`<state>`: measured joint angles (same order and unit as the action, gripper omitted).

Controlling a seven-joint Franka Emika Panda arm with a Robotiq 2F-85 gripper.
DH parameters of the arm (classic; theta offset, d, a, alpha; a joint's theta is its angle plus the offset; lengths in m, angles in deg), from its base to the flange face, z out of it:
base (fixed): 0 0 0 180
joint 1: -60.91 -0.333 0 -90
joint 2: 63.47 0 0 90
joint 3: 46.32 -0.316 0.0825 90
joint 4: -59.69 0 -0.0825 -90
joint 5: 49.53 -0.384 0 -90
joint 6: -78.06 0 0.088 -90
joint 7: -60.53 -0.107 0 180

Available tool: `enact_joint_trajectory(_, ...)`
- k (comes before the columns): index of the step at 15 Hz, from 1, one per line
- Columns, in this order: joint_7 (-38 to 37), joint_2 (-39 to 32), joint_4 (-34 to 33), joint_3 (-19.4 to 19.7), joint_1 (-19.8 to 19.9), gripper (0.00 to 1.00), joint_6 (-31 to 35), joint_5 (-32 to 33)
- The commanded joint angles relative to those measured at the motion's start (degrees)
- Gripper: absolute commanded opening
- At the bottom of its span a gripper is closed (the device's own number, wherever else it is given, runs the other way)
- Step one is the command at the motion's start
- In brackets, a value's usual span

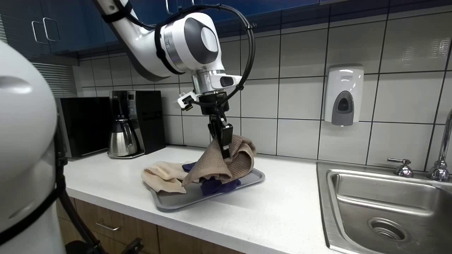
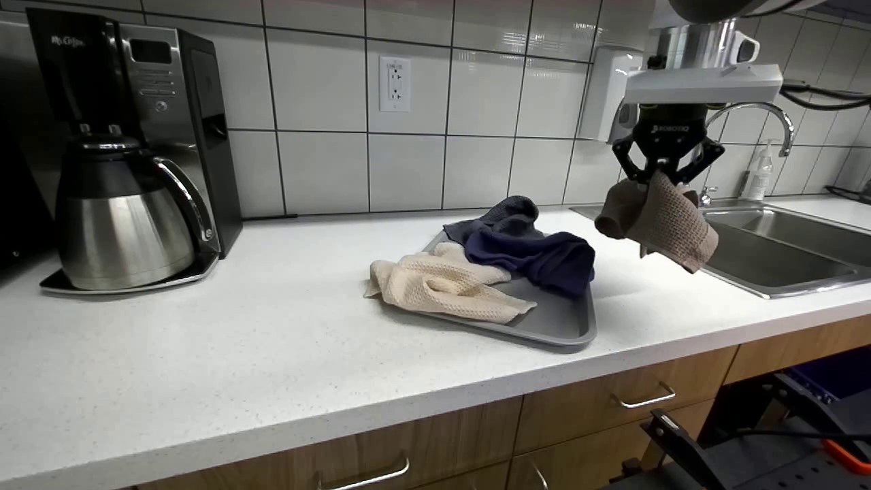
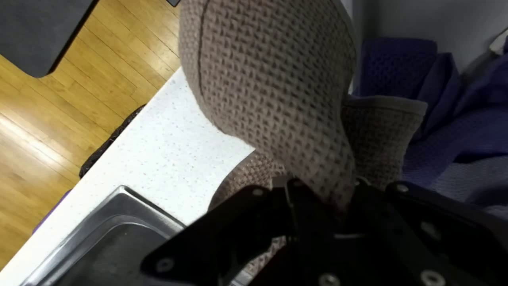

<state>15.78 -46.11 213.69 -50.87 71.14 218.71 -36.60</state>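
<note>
My gripper (image 2: pixel 660 178) is shut on a brown waffle-weave cloth (image 2: pixel 672 228), which hangs in loose folds below and around the fingers. The cloth is off the counter, to the sink side of a grey tray (image 2: pixel 554 325). Close up in the wrist view, the brown cloth (image 3: pixel 274 79) bulges past the fingers and hides much of the fingertips. On the tray lie a cream cloth (image 2: pixel 442 286), a purple cloth (image 2: pixel 534 258) and a dark grey-blue cloth (image 2: pixel 507 216), all crumpled. In an exterior view the held cloth (image 1: pixel 208 165) partly covers the purple one.
A steel sink (image 1: pixel 326 211) with a faucet (image 1: pixel 443 155) is set into the white counter (image 1: pixel 275 211). A coffee maker (image 2: pixel 197 136) with a steel carafe (image 2: pixel 126 231) stands at the far end. A soap dispenser (image 1: pixel 344 95) hangs on the tiled wall behind.
</note>
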Motion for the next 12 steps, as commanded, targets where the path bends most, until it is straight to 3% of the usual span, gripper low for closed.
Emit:
enact_joint_trajectory(1,-3.88,-0.26,0.48,0.08,2.38,0.03,-1.03,2.86)
enact_joint_trajectory(12,-14.86,-10.35,-2.89,4.09,4.82,0.03,0.41,9.76)
